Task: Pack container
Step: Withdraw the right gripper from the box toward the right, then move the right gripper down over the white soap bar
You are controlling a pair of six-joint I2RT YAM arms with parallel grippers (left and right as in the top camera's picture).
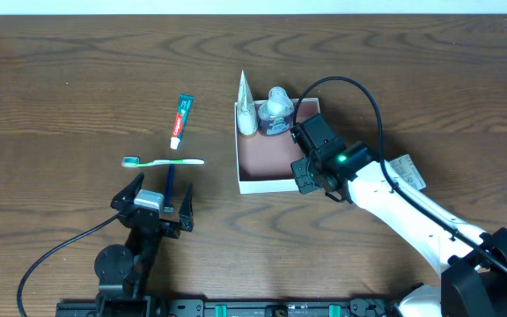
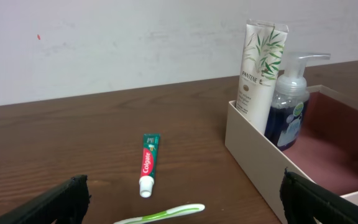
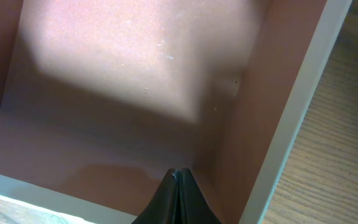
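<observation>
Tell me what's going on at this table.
A packing job is partway done. The container holds a Pantene tube and a pump bottle standing at its far end. The right gripper, shut and empty, hangs over the container's bare floor. The left gripper is open near the toothbrush and toothpaste, which lie on the table outside.

A robotics lab bench, shown by the mounting rail [image 1: 236,308], trailing cable [image 1: 337,79], wood-grain table [image 1: 60,70] and plain white wall [image 2: 104,43]
</observation>
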